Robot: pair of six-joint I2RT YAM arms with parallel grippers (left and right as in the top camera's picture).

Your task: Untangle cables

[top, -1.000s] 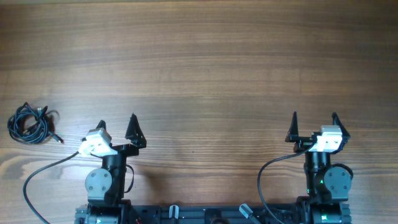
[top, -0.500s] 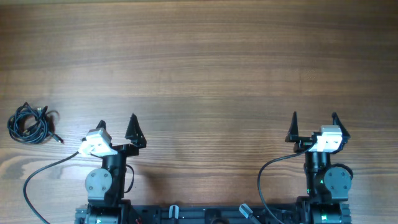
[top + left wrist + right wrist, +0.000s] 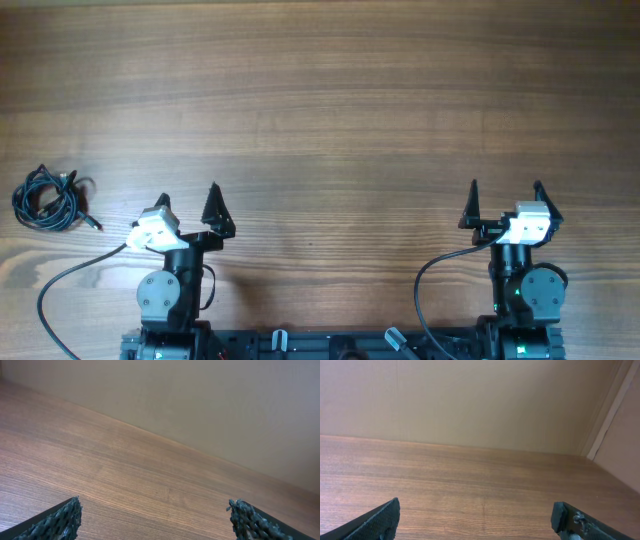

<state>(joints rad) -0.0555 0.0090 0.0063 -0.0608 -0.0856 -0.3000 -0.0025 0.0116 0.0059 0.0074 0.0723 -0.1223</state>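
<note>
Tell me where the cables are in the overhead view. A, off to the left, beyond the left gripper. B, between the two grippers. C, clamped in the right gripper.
A: the cables lie in a small bundle on the table near its left edge, outside the left gripper. That gripper and the right gripper are both open and hold nothing.

Soft, even brightness; crisp grain on the table (image 3: 320,100) overhead; wrist views duller, slightly soft.
</note>
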